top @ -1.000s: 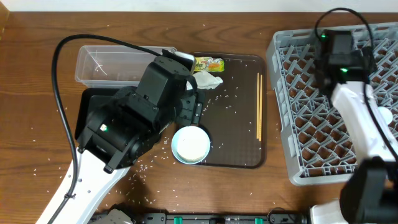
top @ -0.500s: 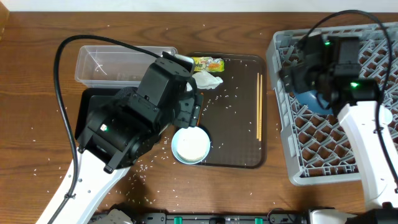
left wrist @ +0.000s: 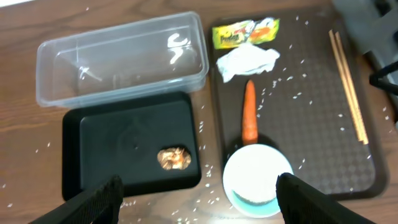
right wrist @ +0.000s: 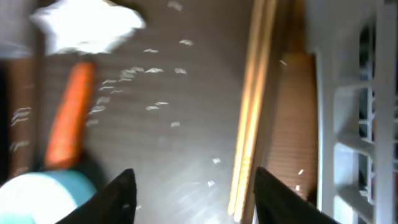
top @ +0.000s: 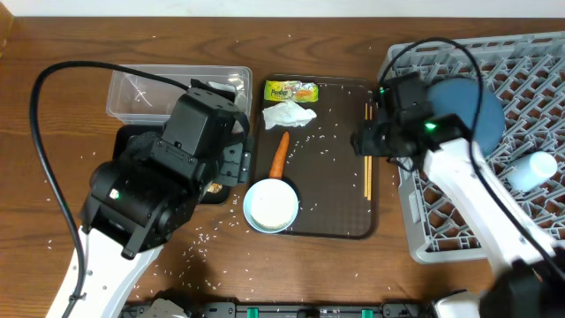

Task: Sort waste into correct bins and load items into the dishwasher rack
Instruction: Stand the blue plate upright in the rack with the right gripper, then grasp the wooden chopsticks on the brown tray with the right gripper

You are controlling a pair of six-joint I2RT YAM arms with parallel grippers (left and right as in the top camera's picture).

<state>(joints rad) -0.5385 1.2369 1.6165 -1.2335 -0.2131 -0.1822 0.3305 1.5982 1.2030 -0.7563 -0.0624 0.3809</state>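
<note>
Currently right claw (right wrist: 193, 193) closing over chopsticks (right wrist: 252, 112), rack (right wrist: 348, 124) wall just right.
Meanwhile left claw (left wrist: 200, 198) hangs released, empty; carrot (left wrist: 249, 111) just beyond cup (left wrist: 257, 180) on brown tray (left wrist: 323, 155).

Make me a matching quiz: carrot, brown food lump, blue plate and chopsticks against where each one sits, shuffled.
1 carrot; 2 brown food lump; 3 blue plate; 4 chopsticks.
A in the grey rack; B in the black tray; C near the brown tray's right edge; D between napkin and cup.
Pairs: 1-D; 2-B; 3-A; 4-C.
</note>
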